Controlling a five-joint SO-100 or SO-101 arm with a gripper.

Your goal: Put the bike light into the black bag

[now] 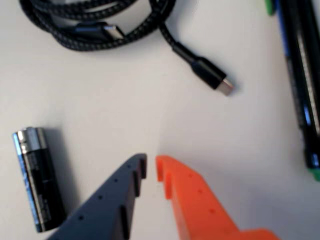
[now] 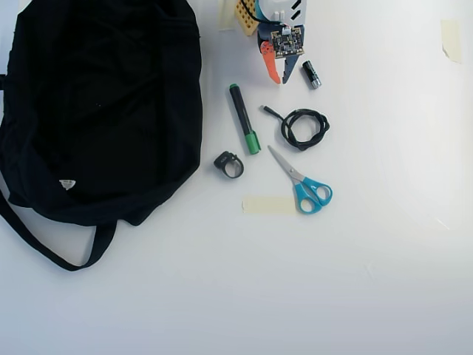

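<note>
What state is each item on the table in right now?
Gripper: nearly shut, empty, above bare table.
Bike light: lying on table, untouched.
Black bag: flat on table.
Scissors: closed.
Cable: coiled, plug end free.
Green marker: capped.
Battery: lying on its side.

Bike light [image 2: 229, 163] lies flat just right of slumped black bag [image 2: 96, 103].

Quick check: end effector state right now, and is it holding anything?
End effector: nearly closed and empty, only a thin gap between the fingertips, above bare table; bike light untouched.
</note>
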